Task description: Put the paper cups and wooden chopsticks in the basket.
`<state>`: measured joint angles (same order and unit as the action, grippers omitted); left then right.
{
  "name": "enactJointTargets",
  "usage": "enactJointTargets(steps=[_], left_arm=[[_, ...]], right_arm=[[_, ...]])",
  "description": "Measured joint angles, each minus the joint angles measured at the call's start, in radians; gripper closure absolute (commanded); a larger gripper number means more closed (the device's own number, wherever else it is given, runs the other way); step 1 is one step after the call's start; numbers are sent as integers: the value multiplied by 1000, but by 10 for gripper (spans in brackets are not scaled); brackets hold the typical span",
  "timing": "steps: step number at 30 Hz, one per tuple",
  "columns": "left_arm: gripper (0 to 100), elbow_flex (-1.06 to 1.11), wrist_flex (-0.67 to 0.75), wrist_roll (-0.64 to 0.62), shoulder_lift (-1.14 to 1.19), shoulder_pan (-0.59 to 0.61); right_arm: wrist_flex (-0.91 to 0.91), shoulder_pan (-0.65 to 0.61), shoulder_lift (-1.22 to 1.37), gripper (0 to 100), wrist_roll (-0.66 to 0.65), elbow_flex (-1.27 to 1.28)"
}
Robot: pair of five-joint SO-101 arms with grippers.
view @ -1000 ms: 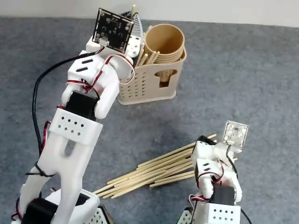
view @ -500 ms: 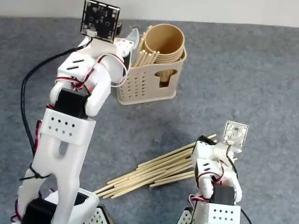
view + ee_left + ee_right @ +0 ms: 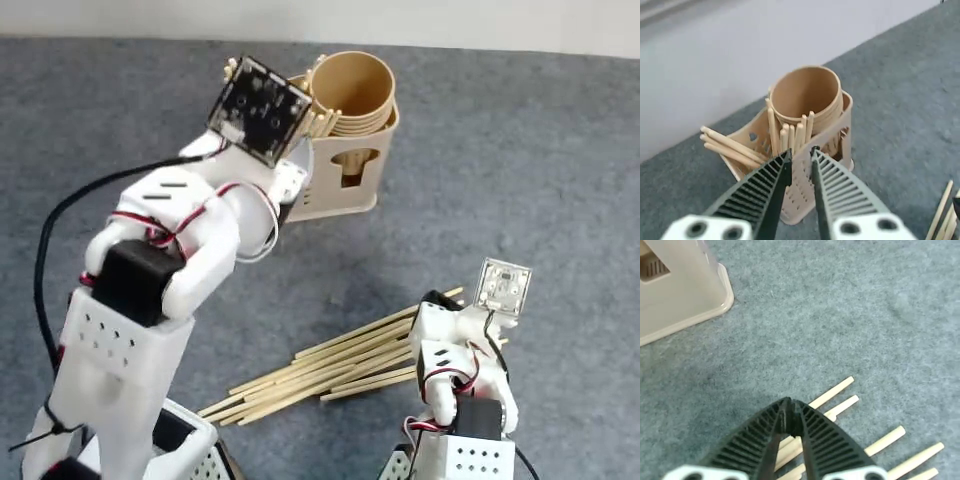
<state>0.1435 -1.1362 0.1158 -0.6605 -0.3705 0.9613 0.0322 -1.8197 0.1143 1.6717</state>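
Observation:
A beige slotted basket (image 3: 345,190) stands at the back of the grey carpet, with stacked paper cups (image 3: 350,85) in it. Several wooden chopsticks (image 3: 730,145) lean in its other half, beside the cups (image 3: 805,92). My left gripper (image 3: 800,152) hovers just in front of and above the basket (image 3: 846,125), slightly open with nothing between its fingers. A loose pile of chopsticks (image 3: 320,370) lies on the carpet at the front. My right gripper (image 3: 791,407) is shut and empty, with its tip over the pile's right ends (image 3: 832,392).
Grey carpet covers the whole table. A pale wall runs along the back edge behind the basket. The basket's corner (image 3: 685,295) sits some way beyond my right gripper, with bare carpet between them.
My left arm has swung from the basket's far left side to its near side and drawn back a little. The right arm and the chopstick pile have not moved.

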Motion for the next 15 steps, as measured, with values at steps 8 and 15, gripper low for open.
enactJointTargets(steps=[8,15], left_arm=[[934,209,-2,5,-40,3],[933,427,0,5,-41,-58]], right_arm=[[0,0,0,993,0,0],[0,0,0,993,0,0]])
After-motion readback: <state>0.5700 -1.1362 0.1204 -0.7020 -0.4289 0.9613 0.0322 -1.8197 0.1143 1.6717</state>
